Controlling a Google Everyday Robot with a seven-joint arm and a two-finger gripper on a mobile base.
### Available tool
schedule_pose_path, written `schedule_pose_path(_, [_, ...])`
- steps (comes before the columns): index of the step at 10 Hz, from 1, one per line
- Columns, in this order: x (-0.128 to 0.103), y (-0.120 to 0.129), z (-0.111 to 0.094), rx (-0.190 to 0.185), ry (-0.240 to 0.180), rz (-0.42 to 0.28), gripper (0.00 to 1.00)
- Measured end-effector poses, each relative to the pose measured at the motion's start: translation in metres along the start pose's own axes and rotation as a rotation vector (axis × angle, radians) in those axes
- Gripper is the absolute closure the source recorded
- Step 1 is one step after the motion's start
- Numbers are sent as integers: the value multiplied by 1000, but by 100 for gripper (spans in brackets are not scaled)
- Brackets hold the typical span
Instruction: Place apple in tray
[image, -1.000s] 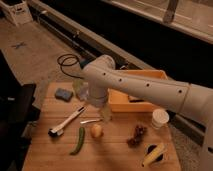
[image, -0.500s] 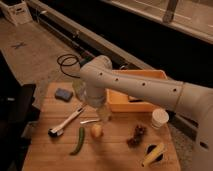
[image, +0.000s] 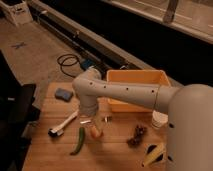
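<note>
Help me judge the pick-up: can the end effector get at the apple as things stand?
Probably yes. The end effector hangs open just above the apple, and nothing seems to lie between them. The green vegetable and the brush lie off to one side, clear of it.

**What the arm covers and the edges cut off**

The gripper (image: 96, 122) hangs just above the apple (image: 95, 132), fingers spread, and covers the fruit's top, so only its lower part shows. Beyond the gripper, the arm (image: 130, 92) crosses the front wall of the tray (image: 135, 75) and hides much of that wall (the rim behind stays visible). Farther along the arm from the gripper, a white cup (image: 159, 120) is partly hidden. Below the gripper, the table (image: 115, 152) runs off the bottom edge. The arm's bulky upper part is cut off at the lower right corner.
</note>
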Motion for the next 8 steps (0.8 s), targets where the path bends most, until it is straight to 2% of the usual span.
schedule_pose_path(3, [5,0,34,-71,-38,10,20])
schedule_pose_path(6, [16,7,55,-114,-53,40,20])
schedule_pose_path(8, [31,19,55,-116,-47,79,20])
